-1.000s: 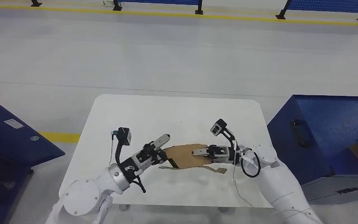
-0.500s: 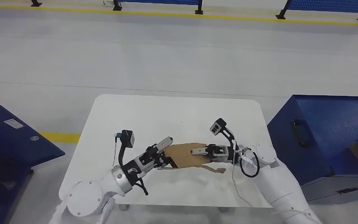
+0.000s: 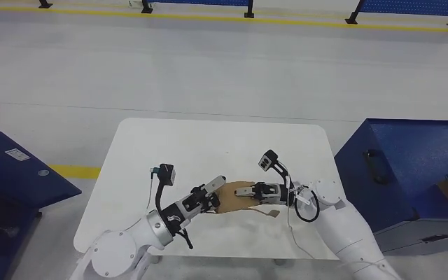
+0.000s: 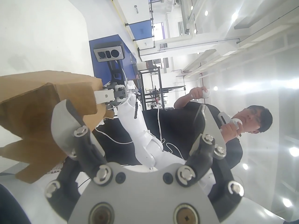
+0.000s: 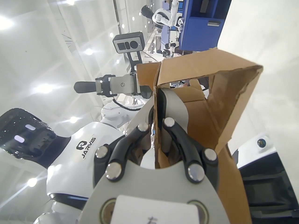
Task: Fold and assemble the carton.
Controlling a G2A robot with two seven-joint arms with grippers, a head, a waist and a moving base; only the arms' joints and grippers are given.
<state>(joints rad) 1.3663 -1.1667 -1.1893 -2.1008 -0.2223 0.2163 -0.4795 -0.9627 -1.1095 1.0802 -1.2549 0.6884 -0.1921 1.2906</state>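
Near the tabletop's front edge, about midway along it, the brown carton (image 3: 229, 196) is half-opened over the white table (image 3: 175, 150). The right gripper (image 5: 158, 94) is clamped on one cardboard panel, with a finger on each face. At the carton's opposite end the left gripper (image 4: 133, 107) has its fingers spread wide, gripping nothing. One finger is close beside a flap, but contact is unclear.
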